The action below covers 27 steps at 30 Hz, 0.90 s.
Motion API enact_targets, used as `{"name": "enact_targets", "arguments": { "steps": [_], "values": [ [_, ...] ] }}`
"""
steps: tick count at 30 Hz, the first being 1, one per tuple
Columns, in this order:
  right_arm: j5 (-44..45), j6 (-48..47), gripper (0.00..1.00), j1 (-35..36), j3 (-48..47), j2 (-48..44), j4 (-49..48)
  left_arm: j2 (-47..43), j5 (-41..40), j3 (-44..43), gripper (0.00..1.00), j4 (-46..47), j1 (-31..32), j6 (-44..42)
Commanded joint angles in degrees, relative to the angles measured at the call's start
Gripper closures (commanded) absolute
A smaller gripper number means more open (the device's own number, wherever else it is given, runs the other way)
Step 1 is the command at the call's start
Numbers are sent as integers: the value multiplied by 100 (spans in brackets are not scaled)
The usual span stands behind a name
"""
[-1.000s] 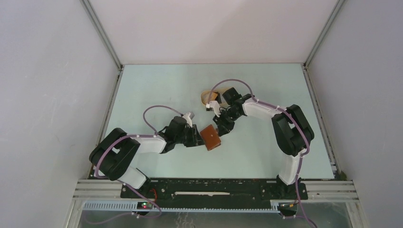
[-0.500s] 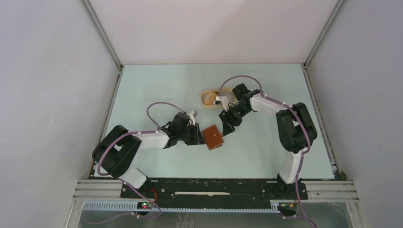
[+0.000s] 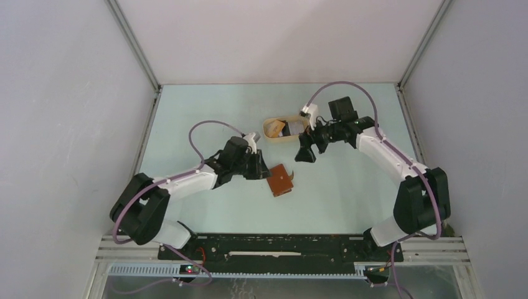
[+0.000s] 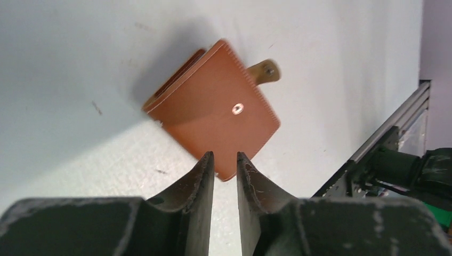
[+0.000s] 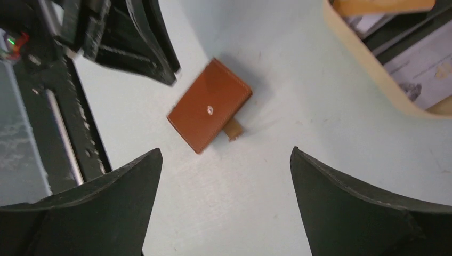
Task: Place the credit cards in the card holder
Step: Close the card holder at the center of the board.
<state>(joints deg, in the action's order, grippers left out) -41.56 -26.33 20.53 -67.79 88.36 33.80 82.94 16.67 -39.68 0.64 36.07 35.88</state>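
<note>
pale green surface [image 3: 205,118] between white walls [image 3: 62,124], card holder [image 3: 281,180] lying mid-way. left gripper [image 4: 224,158] nearly closed at its corner, grip unclear; right gripper [image 5: 224,157] wide open, empty, beside the tan tray [image 3: 277,140].

The right arm [image 3: 386,152] is pulling away from the wallet [image 3: 281,180], swinging up and to the right, with its elbow now out toward the right side of the table [image 3: 205,118]. The right gripper [image 3: 305,152], which was touching the wallet's far edge a second ago, is now hanging just beside the tray [image 3: 266,131], apart from the wallet, and its jaws are spreading wide from nearly closed. The left arm [image 3: 187,182] is stretching further forward, carrying the left gripper [image 3: 260,171] slightly up along the wallet's left corner.
</note>
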Motion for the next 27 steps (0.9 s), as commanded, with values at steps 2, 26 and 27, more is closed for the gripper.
{"name": "enact_targets", "arguments": {
  "steps": [2,26,27],
  "values": [
    [-1231,691,0,-473,-1195,1019,837,-321,-173,-425,73,-29,-22,-376],
    [758,1776,40,583,-506,1893,324,1190,-530,-1131,79,-652,470,-645],
    [782,1780,42,583,-510,1900,321,1196,-526,-1130,79,-653,470,-644]
  ]
}}
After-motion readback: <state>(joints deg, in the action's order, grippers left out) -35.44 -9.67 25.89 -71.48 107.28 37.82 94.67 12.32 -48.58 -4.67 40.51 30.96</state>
